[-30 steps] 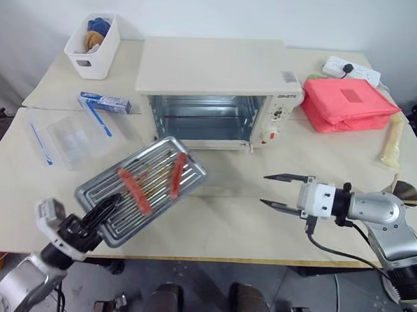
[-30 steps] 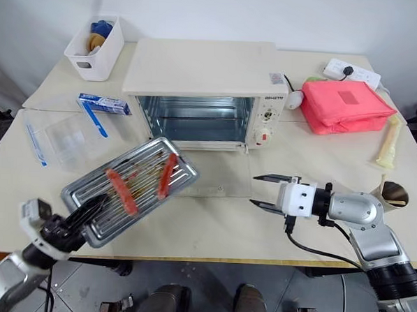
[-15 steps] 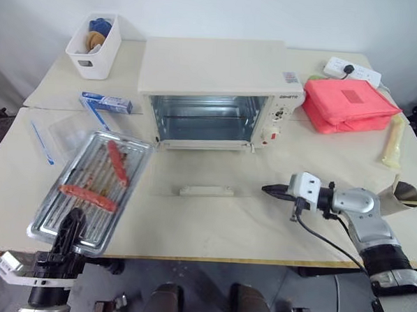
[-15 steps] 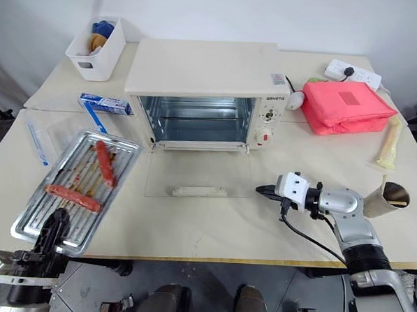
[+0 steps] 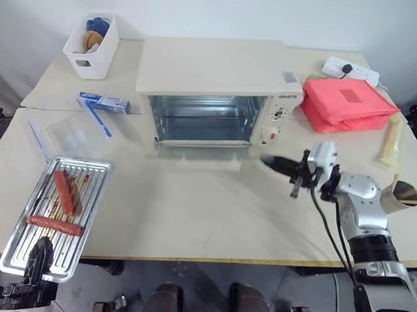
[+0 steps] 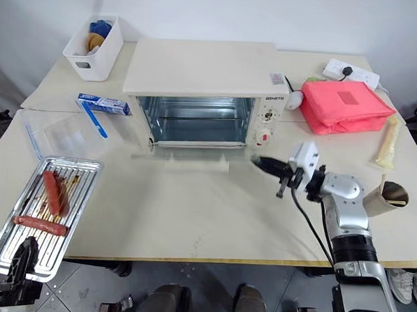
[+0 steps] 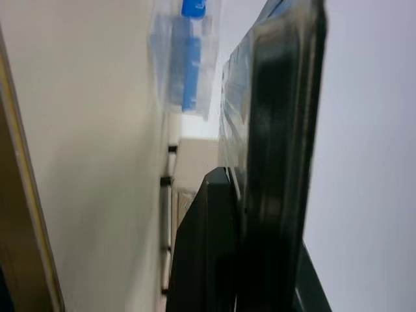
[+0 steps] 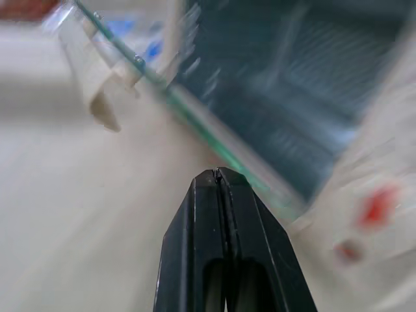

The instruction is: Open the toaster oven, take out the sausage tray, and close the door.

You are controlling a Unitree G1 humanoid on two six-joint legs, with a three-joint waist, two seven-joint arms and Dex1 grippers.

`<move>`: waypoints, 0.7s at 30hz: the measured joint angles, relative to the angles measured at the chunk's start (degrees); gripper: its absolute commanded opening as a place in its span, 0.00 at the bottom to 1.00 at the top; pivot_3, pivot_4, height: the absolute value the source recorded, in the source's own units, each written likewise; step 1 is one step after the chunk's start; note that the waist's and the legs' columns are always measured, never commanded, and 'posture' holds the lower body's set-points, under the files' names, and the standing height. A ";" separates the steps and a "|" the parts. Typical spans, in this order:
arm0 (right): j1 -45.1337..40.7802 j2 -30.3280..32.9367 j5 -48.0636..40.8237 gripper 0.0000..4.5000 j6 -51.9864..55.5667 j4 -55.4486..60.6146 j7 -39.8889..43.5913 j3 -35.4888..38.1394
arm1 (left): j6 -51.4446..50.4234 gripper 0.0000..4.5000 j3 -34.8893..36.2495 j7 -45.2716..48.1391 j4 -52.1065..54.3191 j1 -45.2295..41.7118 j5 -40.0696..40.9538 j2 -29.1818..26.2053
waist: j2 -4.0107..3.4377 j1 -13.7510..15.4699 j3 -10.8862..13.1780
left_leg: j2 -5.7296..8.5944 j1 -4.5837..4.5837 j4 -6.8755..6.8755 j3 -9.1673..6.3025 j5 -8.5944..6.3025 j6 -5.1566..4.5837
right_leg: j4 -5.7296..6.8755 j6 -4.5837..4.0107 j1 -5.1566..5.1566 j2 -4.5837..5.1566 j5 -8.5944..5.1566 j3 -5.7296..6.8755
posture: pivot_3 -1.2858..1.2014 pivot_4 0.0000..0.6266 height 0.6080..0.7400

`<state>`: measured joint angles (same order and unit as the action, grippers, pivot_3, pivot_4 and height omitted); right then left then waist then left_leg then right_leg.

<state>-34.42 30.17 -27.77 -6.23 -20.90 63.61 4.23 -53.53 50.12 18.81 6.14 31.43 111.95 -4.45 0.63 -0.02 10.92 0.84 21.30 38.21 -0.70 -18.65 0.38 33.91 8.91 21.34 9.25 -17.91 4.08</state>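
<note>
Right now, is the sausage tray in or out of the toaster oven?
Out. The sausage tray sits at the table's left front corner, held by the left claw; the toaster oven cavity looks empty.

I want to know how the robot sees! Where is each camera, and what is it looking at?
Eye views: on the head, looking down at the table and toaster oven; both arms show.
Left wrist view: along shut fingers pinching the sausage tray.
Right wrist view: along shut fingers toward the door.
All share the oven.
</note>
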 measured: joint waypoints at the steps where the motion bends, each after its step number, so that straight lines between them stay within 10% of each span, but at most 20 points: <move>1: -1.43 -0.34 -1.58 0.01 1.92 1.18 -1.53 1.49 | -1.15 0.00 0.31 0.60 -1.08 0.14 -0.01 -1.23 | 0.00 -0.02 0.00 | -0.03 0.01 -0.01 0.00 -0.03 0.04 | 0.02 0.00 0.03 -0.01 0.00 -0.01 | 0.52 0.24 1.00; 16: 12.27 5.42 -6.64 0.01 16.68 17.50 0.35 4.18 | -12.11 0.00 -0.96 7.78 -8.56 0.77 0.03 -18.69 | -0.01 -0.10 0.00 | -0.59 0.06 -0.07 0.31 -0.44 0.18 | -0.03 -0.06 0.19 -0.56 -0.03 -0.14 | 0.52 0.24 1.00; 21: 21.96 8.61 -6.54 0.28 17.20 23.46 1.60 6.53 | -12.64 0.00 -3.62 7.77 -5.33 0.38 -0.23 -23.42 | -0.04 -0.13 0.02 | -0.77 -0.19 -0.07 0.55 -0.53 0.27 | -0.05 -0.17 0.21 -0.65 -0.07 -0.37 | 0.52 0.24 1.00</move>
<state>-12.46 38.77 -34.31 10.97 2.56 65.22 10.77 -66.17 46.50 26.58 0.82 31.81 111.72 -27.87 0.59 -0.15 10.94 0.06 21.11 38.14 -0.15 -19.18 0.66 33.86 8.74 21.55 8.60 -17.98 3.70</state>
